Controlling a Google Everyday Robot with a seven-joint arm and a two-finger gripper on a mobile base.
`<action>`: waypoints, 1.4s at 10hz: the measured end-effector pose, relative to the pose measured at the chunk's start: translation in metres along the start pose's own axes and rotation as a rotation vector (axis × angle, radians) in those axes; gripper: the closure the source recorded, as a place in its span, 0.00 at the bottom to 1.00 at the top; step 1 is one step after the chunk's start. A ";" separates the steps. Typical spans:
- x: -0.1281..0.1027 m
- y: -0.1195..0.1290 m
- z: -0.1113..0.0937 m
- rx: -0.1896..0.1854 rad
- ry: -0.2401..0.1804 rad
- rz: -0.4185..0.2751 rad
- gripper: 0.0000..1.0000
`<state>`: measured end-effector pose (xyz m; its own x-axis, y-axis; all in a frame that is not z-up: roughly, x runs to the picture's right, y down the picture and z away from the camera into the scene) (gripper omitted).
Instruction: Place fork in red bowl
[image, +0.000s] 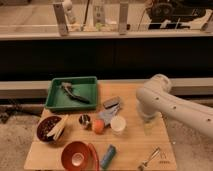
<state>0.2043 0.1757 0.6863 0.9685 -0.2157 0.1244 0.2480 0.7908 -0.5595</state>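
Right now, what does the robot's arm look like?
The arm is a thick off-white tube with a rounded joint and a row of small dark dots along its side. No cables show. Its pincer is out of sight beyond that joint, above the table.

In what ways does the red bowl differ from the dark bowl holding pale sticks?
Colour: the red bowl is glossy orange-red; the dark bowl is brownish-maroon. Contents: the red bowl shows only its shiny inside; the dark bowl holds pale sticks. Place: the red bowl sits nearer the table front edge than the dark bowl. Both are round and upright. The gripper hangs over the table's right side, away from both.
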 end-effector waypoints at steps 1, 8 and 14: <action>0.002 0.008 0.003 0.003 -0.014 -0.009 0.20; 0.065 0.051 0.038 0.001 -0.081 -0.025 0.20; 0.063 0.088 0.053 -0.041 -0.404 -0.003 0.20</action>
<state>0.2881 0.2623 0.6883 0.9008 0.0312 0.4331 0.2573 0.7651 -0.5903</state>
